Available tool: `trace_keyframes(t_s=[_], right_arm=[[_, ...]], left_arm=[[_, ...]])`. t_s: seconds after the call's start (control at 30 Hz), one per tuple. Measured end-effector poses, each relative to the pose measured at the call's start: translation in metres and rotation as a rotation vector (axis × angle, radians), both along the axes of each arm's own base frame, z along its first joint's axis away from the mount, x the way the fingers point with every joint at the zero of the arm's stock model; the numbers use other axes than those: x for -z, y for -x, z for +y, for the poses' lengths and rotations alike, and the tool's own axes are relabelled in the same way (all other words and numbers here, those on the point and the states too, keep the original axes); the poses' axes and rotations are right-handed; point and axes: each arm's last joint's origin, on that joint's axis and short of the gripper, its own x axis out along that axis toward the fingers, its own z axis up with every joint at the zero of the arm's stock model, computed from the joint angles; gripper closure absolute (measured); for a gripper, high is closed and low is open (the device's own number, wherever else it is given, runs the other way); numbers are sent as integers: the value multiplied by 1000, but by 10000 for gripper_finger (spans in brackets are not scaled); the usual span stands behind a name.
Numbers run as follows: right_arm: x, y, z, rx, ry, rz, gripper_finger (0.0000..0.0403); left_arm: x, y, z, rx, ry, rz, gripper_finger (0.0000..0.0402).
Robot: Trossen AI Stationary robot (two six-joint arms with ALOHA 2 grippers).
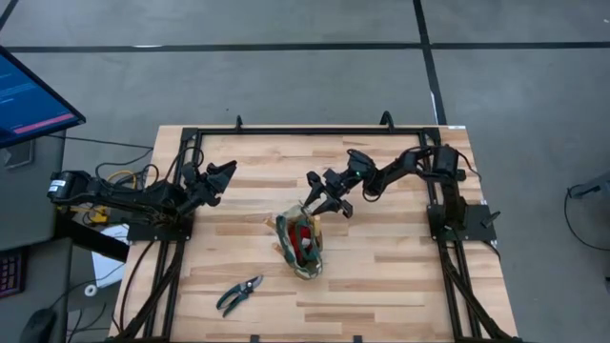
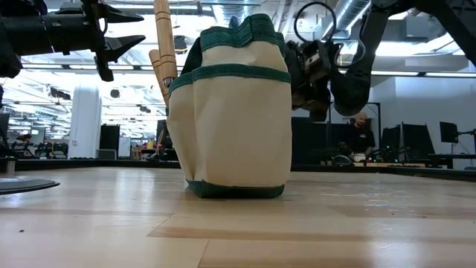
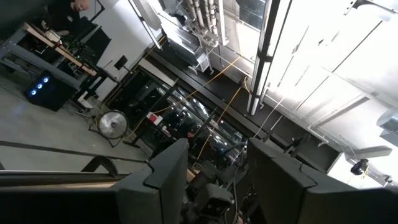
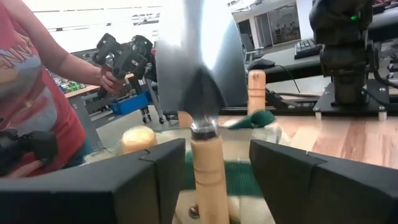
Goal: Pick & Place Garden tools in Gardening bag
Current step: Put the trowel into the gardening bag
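The olive and tan gardening bag (image 1: 315, 267) stands on its base mid-table; it also shows in the low view (image 2: 230, 126). A red item (image 1: 303, 238) lies inside it, and wooden handles (image 2: 163, 37) stick up out of it. A silver-bladed trowel (image 4: 199, 62) stands blade up at the bag's far side. My right gripper (image 1: 319, 198) is open there, one finger on either side of the trowel's wooden handle (image 4: 208, 174). Dark-handled pruning shears (image 1: 238, 295) lie flat near the front edge. My left gripper (image 1: 221, 173) waits at the far left, open, empty and pointing sideways. My right gripper has the trowel's wooden handle (image 4: 208, 163) between its two fingers just below the metal collar. A gap shows beside the handle on at least one side. Whether a finger touches the handle, I cannot tell.
Two more wooden handles (image 4: 256, 90) (image 4: 138, 140) rise from the bag beyond the trowel. A black frame (image 1: 315, 131) runs along the table's far edge and sides. A monitor (image 1: 29, 95) stands off the left. A person (image 4: 37, 99) stands beyond the table.
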Motion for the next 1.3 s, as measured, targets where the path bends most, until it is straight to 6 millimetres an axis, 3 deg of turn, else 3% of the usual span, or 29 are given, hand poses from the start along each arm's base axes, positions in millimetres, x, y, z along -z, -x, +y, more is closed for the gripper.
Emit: trace_keyframes(t_s=[0.23,0.4,0.7,0.9,1.3], right_arm=[[-12,1,1,5,22,5,210],[-10,-1,9,22,76,38,217],[-18,-10,13,26,91,27,261],[-19,-11,13,15,117,1,350],[-7,-2,18,47,176,-7,348]], left_arm=[[0,0,0,0,0,0,236],[0,0,0,0,0,1,236],[0,0,0,0,0,2,236],[0,0,0,7,-5,6,236],[1,-1,0,9,-7,9,236]])
